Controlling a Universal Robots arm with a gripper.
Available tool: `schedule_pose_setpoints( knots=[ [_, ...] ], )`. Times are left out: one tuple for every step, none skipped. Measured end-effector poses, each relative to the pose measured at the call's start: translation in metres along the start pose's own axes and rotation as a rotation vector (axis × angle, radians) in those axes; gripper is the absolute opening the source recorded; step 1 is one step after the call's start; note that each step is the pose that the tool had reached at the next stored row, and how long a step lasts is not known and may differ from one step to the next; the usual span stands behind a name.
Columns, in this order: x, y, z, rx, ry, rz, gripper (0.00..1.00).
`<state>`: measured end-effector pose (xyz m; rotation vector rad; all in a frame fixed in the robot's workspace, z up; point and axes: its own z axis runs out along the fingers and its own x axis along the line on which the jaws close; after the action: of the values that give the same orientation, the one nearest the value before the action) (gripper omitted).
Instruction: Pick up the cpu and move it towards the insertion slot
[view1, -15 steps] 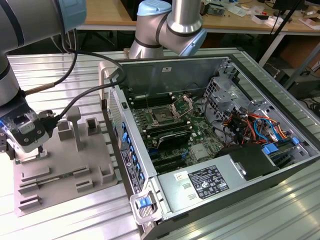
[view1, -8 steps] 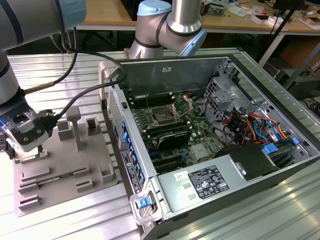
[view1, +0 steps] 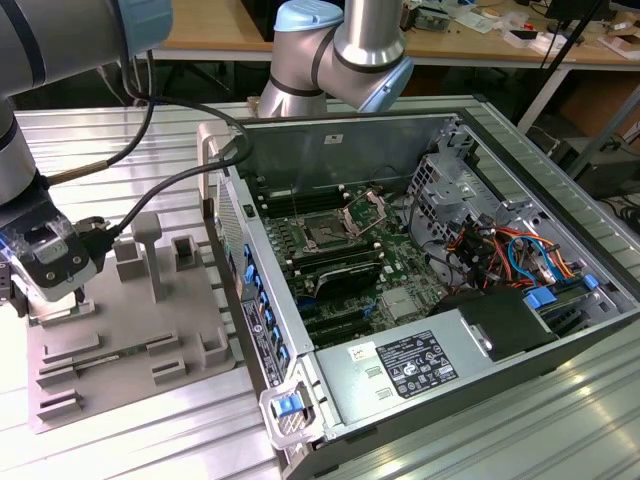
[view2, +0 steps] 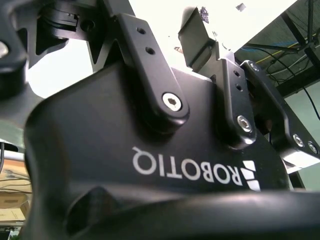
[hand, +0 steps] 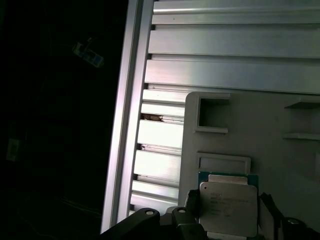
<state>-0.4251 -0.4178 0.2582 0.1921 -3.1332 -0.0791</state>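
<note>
Currently logging the pick step.

Exterior view: the gripper is sitting low over the tray, at the tray's edge facing away from the case. The tray is lying on the table, toward the exterior view's left. The slot is sitting well apart from the gripper, mid-board inside the case, with its frame standing open. The case wall is rising between tray and slot, and two posts are standing on the tray's far side. A cable is trailing from the wrist toward the case's corner. Memory slots, a heatsink and a wire bundle are crowding the board around the slot.

Second wrist view: the gripper's black housing and linkage arms are showing against a bright background.

First wrist view: the cpu is lying at the tray's edge, just beside a shallow recess. The jaws are bearing on two opposite sides of the cpu with no gap visible, so I am judging them to be pinching it. Whether it is lifting clear of the tray, I cannot tell. Table slats are running alongside the tray's edge.

Judgement: the grasp is in hand and the carry is not yet under way. Any carry to the slot is calling for a level lift clearing the posts and the case wall, with the cable kept off the case's corner.
</note>
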Motion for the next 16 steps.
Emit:
schedule_pose_setpoints(
  knots=[
    [0.0000,0.0000,-0.0004,0.0000,0.0000,0.000,0.55],
    [0.0000,0.0000,-0.0007,0.0000,-0.0001,0.000,0.55],
    [0.0000,0.0001,-0.0011,0.0000,-0.0001,0.000,0.55],
    [0.0000,0.0001,-0.0015,0.0000,0.0000,0.000,0.55],
    [0.0000,0.0001,-0.0018,0.0000,-0.0001,0.000,0.55],
    [0.0000,0.0001,-0.0021,0.0000,-0.0001,0.000,0.55],
    [0.0000,0.0001,-0.0026,0.0000,0.0000,0.000,0.55],
    [0.0000,0.0001,-0.0030,0.0000,-0.0001,0.000,0.55],
    [0.0000,0.0002,-0.0035,0.0000,0.0000,0.000,0.55],
    [0.0000,0.0002,-0.0038,0.0000,0.0000,0.000,0.55],
    [0.0000,0.0002,-0.0041,0.0000,-0.0001,0.000,0.55],
    [0.0000,0.0002,-0.0045,0.0000,-0.0001,0.000,0.55],
    [0.0000,0.0003,-0.0049,0.0000,0.0000,0.000,0.55],
    [0.0000,0.0003,-0.0053,0.0000,0.0000,0.000,0.55],
    [0.0000,0.0003,-0.0056,0.0000,0.0000,0.000,0.55],
    [0.0000,0.0003,-0.0060,0.0000,0.0000,0.000,0.55]
  ],
)
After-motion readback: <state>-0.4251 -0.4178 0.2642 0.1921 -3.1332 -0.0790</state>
